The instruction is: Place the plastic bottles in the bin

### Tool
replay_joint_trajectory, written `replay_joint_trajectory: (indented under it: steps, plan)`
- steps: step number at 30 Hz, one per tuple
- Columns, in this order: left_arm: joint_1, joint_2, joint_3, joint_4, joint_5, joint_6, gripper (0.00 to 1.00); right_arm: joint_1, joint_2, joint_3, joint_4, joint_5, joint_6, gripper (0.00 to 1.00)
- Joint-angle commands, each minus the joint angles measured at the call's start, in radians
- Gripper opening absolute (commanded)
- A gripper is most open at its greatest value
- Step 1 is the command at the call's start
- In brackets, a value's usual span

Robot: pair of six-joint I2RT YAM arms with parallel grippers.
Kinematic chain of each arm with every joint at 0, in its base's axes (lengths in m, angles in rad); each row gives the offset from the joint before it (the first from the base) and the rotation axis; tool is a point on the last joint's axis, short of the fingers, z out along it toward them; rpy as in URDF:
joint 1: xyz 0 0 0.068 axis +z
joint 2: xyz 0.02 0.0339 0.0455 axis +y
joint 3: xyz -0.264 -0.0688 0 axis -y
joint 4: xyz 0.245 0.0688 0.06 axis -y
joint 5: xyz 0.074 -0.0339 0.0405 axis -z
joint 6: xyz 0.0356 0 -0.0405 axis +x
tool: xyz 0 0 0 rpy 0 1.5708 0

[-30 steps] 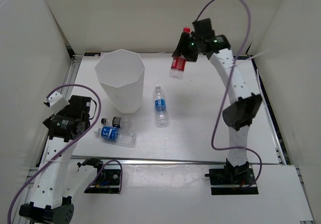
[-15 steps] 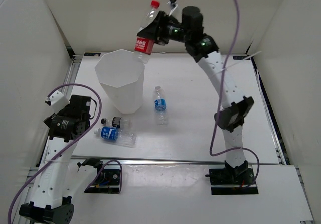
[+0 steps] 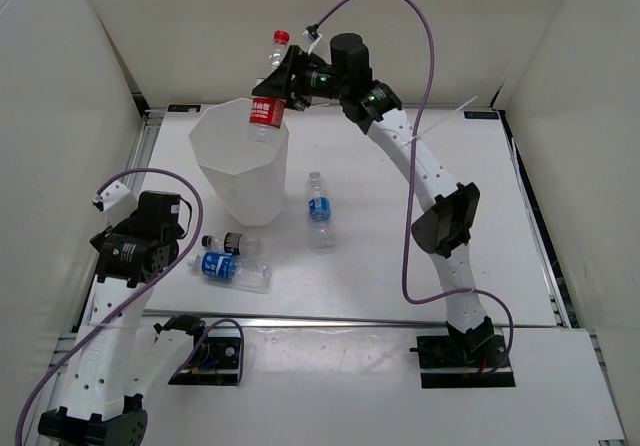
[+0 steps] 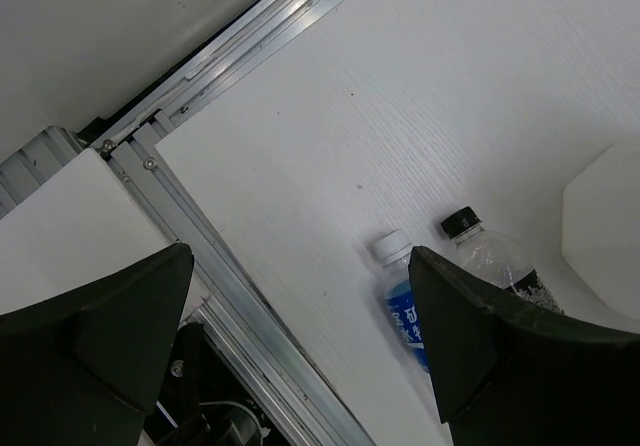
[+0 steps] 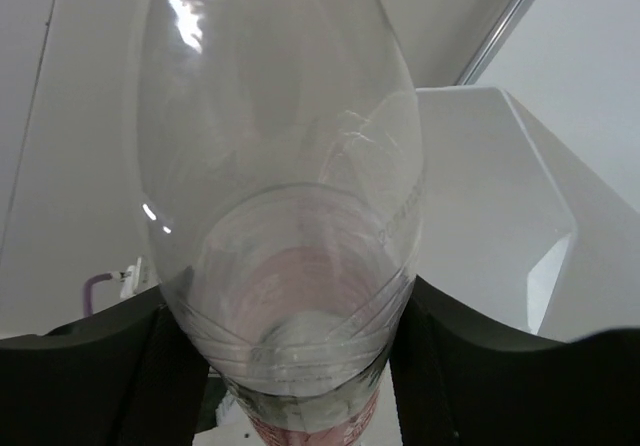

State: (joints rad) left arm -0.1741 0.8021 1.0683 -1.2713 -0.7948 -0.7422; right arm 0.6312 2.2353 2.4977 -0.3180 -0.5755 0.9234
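**Four bottles: one held over bin, three lying on table**

One clear plastic red-labelled bottle [image 3: 267,94] with a red cap is in the right gripper [image 3: 290,84], jaws clamped on its body around the label. Its long axis is close to upright, slightly tilted, with the cap up and the base down over the right side of the bin's opening. In the right wrist view the see-through upper body fills the frame between the dark fingers [image 5: 90,346].

The bin is white, smooth plastic, faceted, narrowing toward the bottom, open top, standing on the white table [image 3: 400,256].

Lying flat on the table:
- Blue-labelled bottle [image 3: 320,209], white cap, just right of the bin, axis running near to far, cap at the far end.
- Second blue-labelled bottle [image 3: 228,268], white cap pointing left, in front of the bin.
- Short dark-labelled bottle [image 3: 228,241], black cap pointing left, just beside the second one, between it and the bin.

Left gripper [image 4: 300,266] hangs above the table left of these two, jaws spread wide, holding and touching nothing.
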Motion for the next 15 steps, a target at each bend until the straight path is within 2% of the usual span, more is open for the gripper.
replay_joint_trajectory:
  steps: [1, 10, 13, 15]
  plan:
    - [-0.005, -0.024, -0.007, 0.012, 0.006, -0.002, 1.00, 0.027, -0.065, 0.010, 0.039, 0.014, -0.070, 0.65]
    - [-0.005, -0.024, -0.007, 0.012, -0.003, -0.011, 1.00, 0.027, -0.117, 0.010, -0.090, 0.115, -0.195, 1.00]
    - [0.004, -0.024, -0.007, 0.012, -0.003, -0.020, 1.00, 0.027, -0.193, -0.040, -0.148, 0.161, -0.293, 1.00]
    - [0.004, -0.035, -0.007, 0.003, -0.012, -0.020, 1.00, 0.027, -0.249, -0.049, -0.200, 0.262, -0.352, 1.00]
